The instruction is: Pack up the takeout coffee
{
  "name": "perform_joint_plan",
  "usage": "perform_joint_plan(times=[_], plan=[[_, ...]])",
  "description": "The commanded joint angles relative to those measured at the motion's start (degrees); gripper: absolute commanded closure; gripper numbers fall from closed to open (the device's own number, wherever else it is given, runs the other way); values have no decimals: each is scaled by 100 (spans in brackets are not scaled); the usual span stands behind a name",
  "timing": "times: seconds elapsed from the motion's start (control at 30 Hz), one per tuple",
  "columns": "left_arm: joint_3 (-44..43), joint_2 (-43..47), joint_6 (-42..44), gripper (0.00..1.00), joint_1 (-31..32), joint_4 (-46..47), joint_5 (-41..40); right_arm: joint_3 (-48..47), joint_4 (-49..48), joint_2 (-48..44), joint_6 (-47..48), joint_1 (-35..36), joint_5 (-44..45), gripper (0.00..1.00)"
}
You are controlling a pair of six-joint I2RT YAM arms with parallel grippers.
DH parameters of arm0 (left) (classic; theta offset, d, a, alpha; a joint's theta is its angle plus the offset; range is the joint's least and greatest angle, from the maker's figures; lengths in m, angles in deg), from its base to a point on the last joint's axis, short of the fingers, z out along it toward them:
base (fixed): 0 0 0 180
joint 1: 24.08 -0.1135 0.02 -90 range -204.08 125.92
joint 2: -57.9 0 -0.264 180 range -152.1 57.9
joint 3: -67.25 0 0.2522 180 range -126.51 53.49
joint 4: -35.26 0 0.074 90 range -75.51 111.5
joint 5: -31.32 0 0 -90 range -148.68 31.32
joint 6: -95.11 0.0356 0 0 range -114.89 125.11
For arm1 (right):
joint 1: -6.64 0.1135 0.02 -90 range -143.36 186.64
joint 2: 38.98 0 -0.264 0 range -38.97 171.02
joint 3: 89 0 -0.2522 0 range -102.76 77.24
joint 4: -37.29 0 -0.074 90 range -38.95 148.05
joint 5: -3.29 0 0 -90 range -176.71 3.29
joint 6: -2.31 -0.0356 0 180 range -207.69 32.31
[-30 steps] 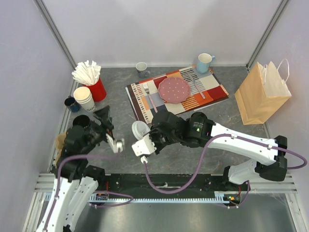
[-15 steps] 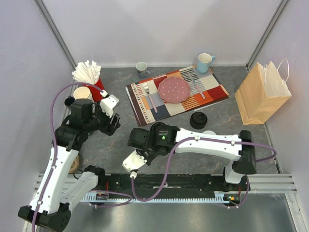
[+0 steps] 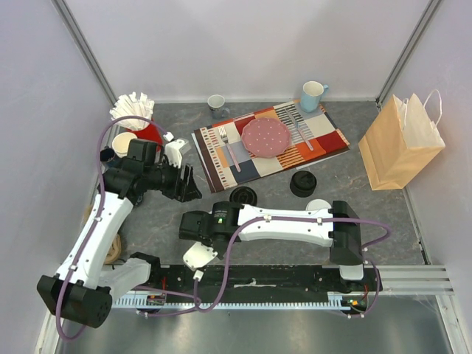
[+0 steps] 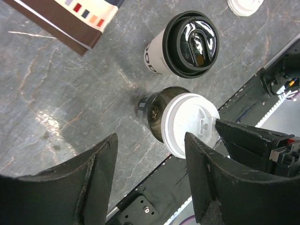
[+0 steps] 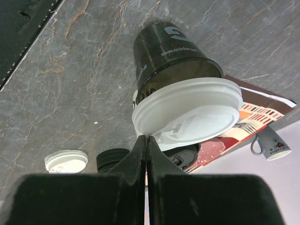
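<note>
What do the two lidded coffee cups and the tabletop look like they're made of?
Black cup with white sip lid: probably glossy coated paper, with a matte moulded plastic lid. Cream-white cup with black lid: paper; the lid is shiny plastic, showing glare. Grey tabletop: veined stone look, maybe laminate.

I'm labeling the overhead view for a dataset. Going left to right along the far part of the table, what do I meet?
From the left: red cup of white sticks → grey mug → pink plate → blue mug → paper bag.

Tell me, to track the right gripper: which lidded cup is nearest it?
The black cup with white lid; the shut right gripper touches its lid rim. The cream cup stands beyond.
</note>
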Motion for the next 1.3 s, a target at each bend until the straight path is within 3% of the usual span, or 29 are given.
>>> perform_joint_plan(times=[0.0, 0.1, 1.27], plan=[[517, -65, -198, 40, 2, 612, 477, -174, 274, 57, -54, 16, 85, 100], [598, -162, -189, 44, 28, 762, 265, -174, 283, 118, -11, 25, 129, 100], [836, -496, -646, 45, 230, 1290, 599, -578, 538, 725, 130, -55, 436, 100]])
